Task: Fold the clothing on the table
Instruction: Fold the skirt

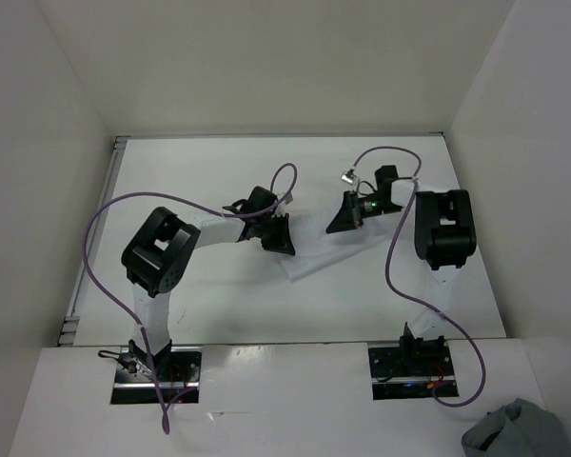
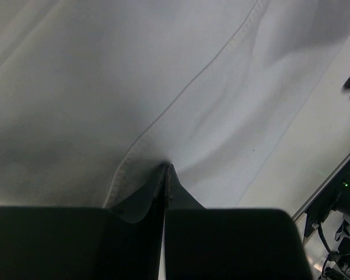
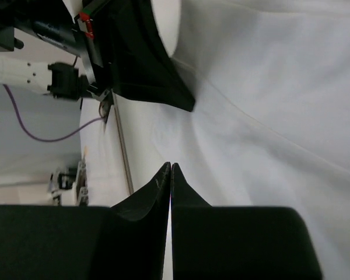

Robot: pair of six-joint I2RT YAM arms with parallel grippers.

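Lying near the middle of the bench (image 1: 200,162), the clothing (image 1: 306,259) is a thin white cloth. It is hard to tell from the white top under it. One pointed corner of it shows just below the left fingers (image 2: 165,169).

The left fingers are pressed tight together, and a stitched hem of the clothing is caught between their tips. In the left wrist view the cloth puckers into soft folds that run out from that spot. The hem runs away up and to the right. A bare strip of bench shows past the cloth's edge on the right.

The right fingers (image 3: 170,168) are closed too, tip against tip, with no gap to see. They are low over the clothing, but I cannot tell if any cloth is caught between them. In that view the left fingers show as a dark shape just ahead, with cloth around them.

From above, the two sets of fingers point at each other, near but not touching. The left arm (image 1: 157,252) reaches in from the left, and the right arm (image 1: 444,228) bends in from the right. A purple cable (image 1: 390,257) loops along each arm. A metal rail (image 1: 79,276) runs along the left edge of the bench, and white walls (image 1: 266,57) stand around it. A grey-blue cloth bundle (image 1: 519,433) sits in the near right corner, off the bench and well apart from the clothing.
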